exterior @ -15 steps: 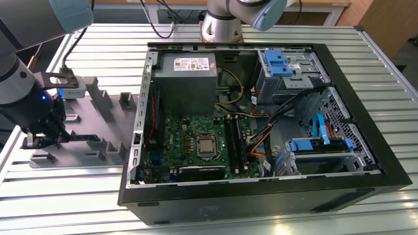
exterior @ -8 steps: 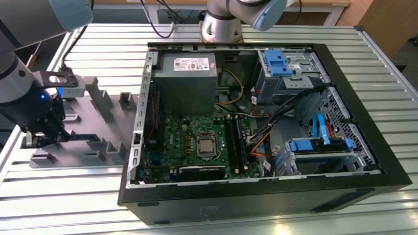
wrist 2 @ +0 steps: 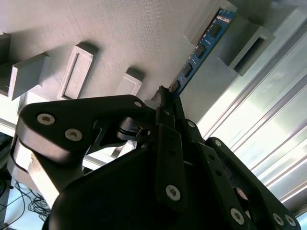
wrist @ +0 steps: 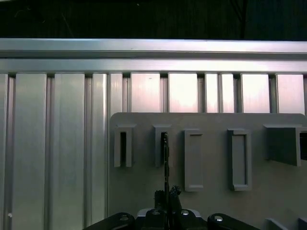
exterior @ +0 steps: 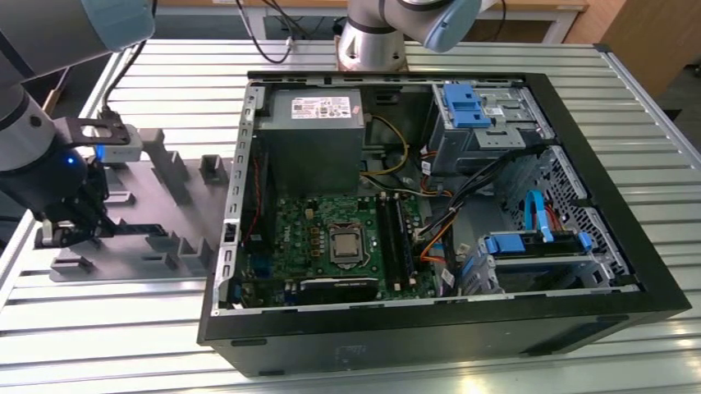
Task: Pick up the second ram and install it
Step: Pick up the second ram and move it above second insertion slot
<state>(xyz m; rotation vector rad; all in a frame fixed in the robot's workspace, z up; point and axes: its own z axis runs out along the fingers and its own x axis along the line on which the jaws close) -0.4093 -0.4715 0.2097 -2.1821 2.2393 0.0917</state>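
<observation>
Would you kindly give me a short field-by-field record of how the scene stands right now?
gripper: shut on the second ram
ram position: blue stick, far end at a slot of the grey holder tray; seated or lifted, cannot tell
computer case: open, to the exterior view's right of the tray
motherboard: green, inside the case

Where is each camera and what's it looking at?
Exterior view: high up, looking down on the open black computer case, grey plastic holder tray and black gripper.
First wrist view: faces the tray and ribbed metal table past the gripper.
Second wrist view: looks along the gripper, shut on the thin blue-green ram stick.
All share tray and gripper.
</observation>
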